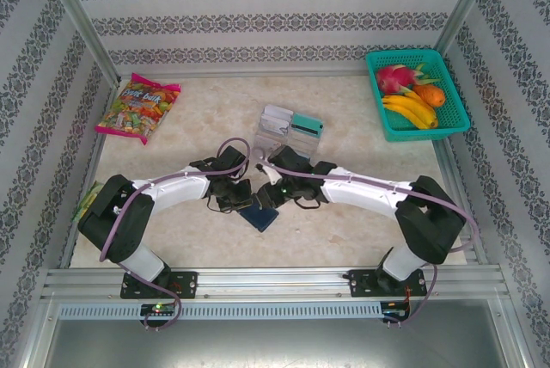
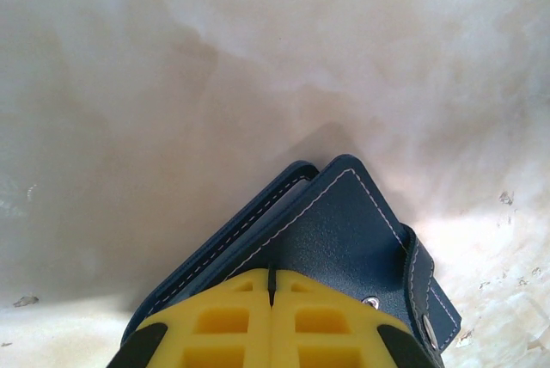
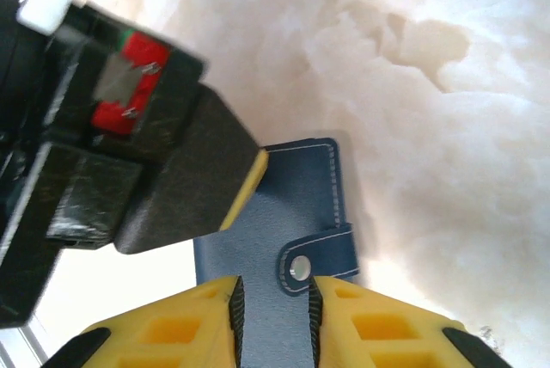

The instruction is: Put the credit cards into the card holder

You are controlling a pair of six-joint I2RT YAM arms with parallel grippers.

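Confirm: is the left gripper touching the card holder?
Touching. In the right wrist view, the left gripper has its yellow pad edge flush against the card holder at its top-left corner, no gap.

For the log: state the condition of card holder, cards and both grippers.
card holder: folded closed, flat, tab over its cover
credit cards: in the clear tray, outside the holder
left gripper: shut, over the holder
right gripper: narrow gap astride the tab; grip unclear

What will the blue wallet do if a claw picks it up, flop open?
It probably stays folded: the card holder has its snap tab wrapped over the edge. It looks like soft stitched leather, so it likely bends a bit. Flat and thin on the table, it should slide, not roll.
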